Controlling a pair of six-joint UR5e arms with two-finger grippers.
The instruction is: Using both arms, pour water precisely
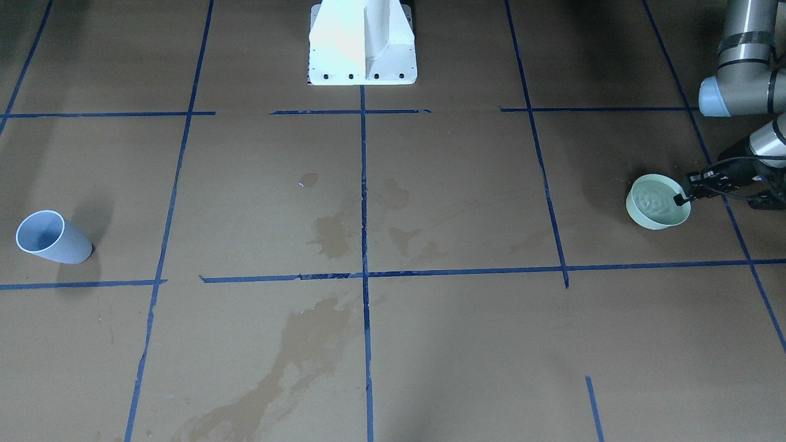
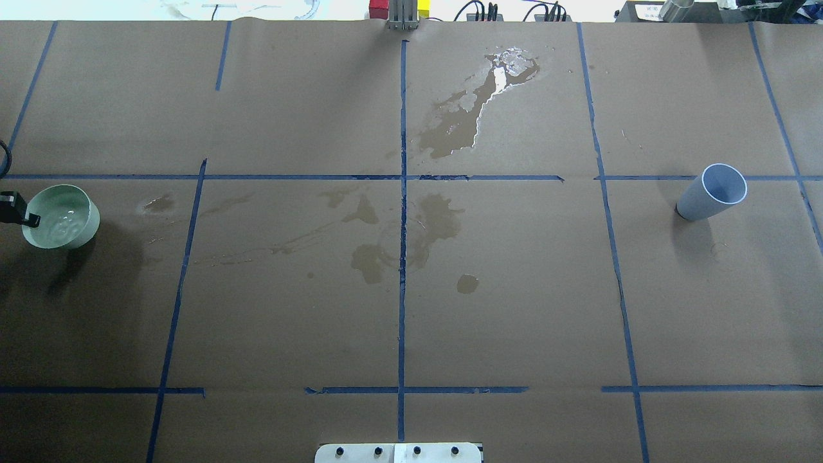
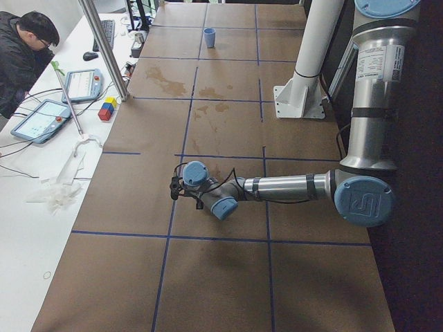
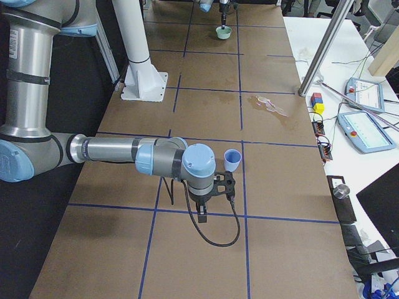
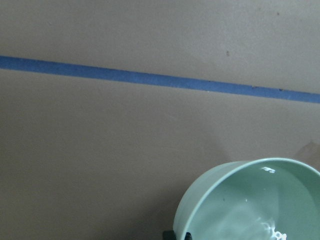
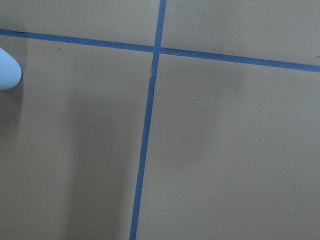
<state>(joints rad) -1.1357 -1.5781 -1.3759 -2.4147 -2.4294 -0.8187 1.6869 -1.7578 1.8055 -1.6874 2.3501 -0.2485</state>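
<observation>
A pale green bowl (image 1: 642, 215) stands near the table's end on my left side and holds rippling clear water (image 1: 657, 197). My left gripper (image 1: 680, 199) is shut on the bowl's rim (image 2: 29, 222). In the left wrist view the bowl (image 5: 210, 200) fills the lower right, with one black fingertip (image 5: 176, 234) against its outer wall. A light blue cup (image 1: 49, 237) stands upright at the other end (image 2: 714, 191). My right gripper (image 4: 204, 215) hovers a little short of that cup (image 4: 232, 159); I cannot tell whether it is open or shut.
The white pedestal (image 1: 362, 43) stands at the table's middle edge. Dark wet stains (image 1: 331, 233) and a shiny puddle (image 2: 482, 109) mark the brown paper between blue tape lines. A person (image 3: 24, 55) sits at a side table with tablets and coloured blocks (image 3: 107, 108).
</observation>
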